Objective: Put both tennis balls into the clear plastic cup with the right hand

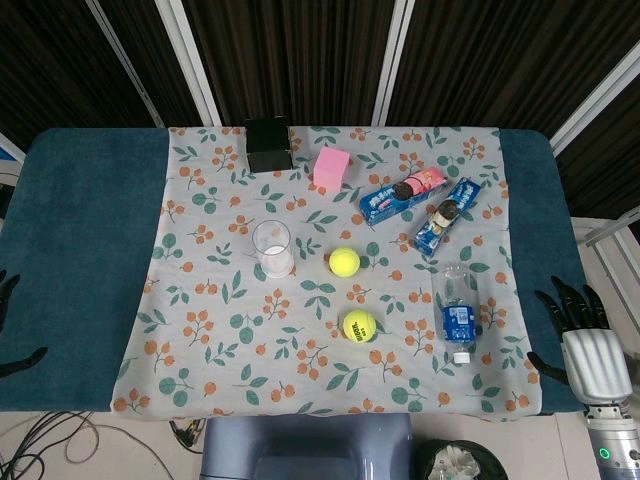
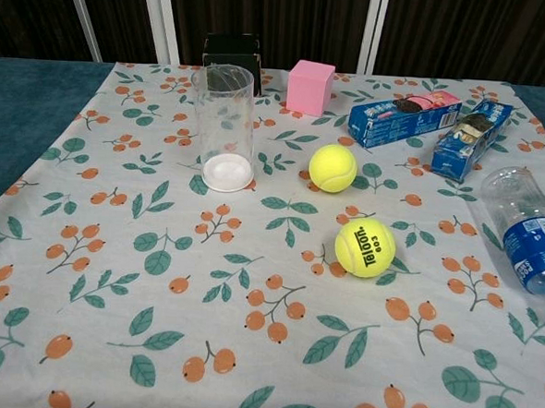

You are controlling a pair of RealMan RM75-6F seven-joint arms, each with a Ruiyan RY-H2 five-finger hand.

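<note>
Right hand [image 1: 582,340] is sitting off the table's near right edge, palm-back up, dark fingers [image 1: 565,300] spread apart, holding nothing, touching none of the task items. Left hand [image 1: 8,325] is only showing as dark fingertips at the far left frame edge; can't tell how it's set.

Clear plastic cup [image 2: 224,127] is standing upright and empty on the floral cloth [image 2: 157,280], left of centre. Far tennis ball [image 2: 333,167] is lying just right of the cup, apart from it. Near tennis ball [image 2: 364,248], lettering facing up, is sitting closer to the robot and slightly further right; the balls aren't touching. Both are lying well left of the right hand, with the water bottle [image 1: 456,312] lying on its side between them and the hand.

Black box [image 1: 268,144], pink block [image 1: 331,167] and two blue biscuit packs [image 1: 420,205] are sitting along the far side
</note>
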